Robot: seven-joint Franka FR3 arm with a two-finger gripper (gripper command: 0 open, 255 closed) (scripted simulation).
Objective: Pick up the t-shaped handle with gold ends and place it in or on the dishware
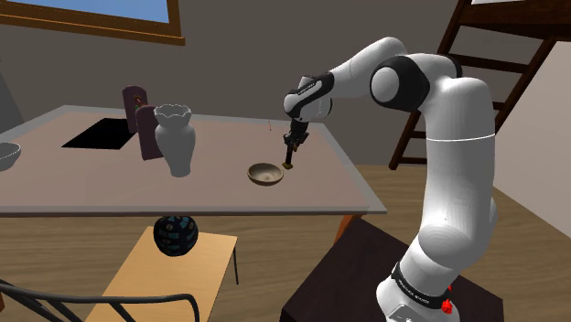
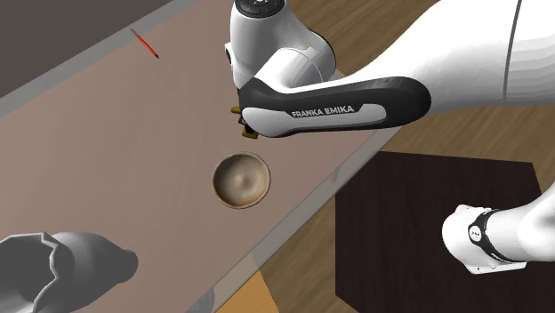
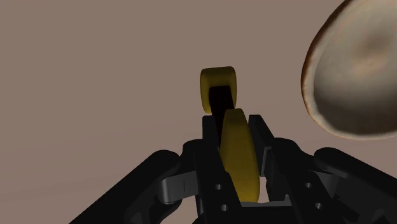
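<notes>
The fingers [image 3: 208, 137] clamp the gold-ended handle [image 3: 219, 86], its stem sticking out below them; the bare-bottomed bowl [image 1: 265, 173] sits at their 8 o'clock in the shoulder view.

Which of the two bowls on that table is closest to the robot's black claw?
The small brownish bowl, just beside the gripper holding the gold-ended handle. The pale bowl sits far off at the shoulder view's left edge, beyond the white vase.

The shoulder view looks from beside and behind the stand [image 1: 348, 274], down across the surface [image 1: 82, 178]. The second exterior view looks steeply down from close overhead. The wrist view looks along the end effector [image 3: 234, 127], nearest. All 3 share the bowl [image 1: 265, 173].
</notes>
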